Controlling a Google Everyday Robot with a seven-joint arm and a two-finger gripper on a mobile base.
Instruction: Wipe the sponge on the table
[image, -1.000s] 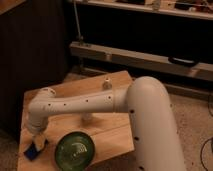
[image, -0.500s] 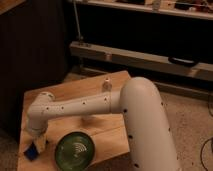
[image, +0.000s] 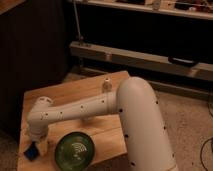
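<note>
The table (image: 67, 94) is a small light-brown plank top. The blue sponge (image: 31, 153) lies flat near its front-left corner. My white arm reaches from the right across the table and bends down at the wrist. The gripper (image: 36, 143) hangs right over the sponge and seems to touch its top edge, hiding part of it. A green bowl (image: 75, 150) sits just right of the sponge, close to the gripper.
A small pale upright object (image: 106, 83) stands near the table's far edge. Behind the table runs a long pale metal rail (image: 145, 59). A dark cabinet wall (image: 30, 50) stands on the left, and speckled floor (image: 190, 125) lies to the right.
The arm's thick upper part has swung slightly left. The gripper has moved down a little, and the sponge has stayed in place.
</note>
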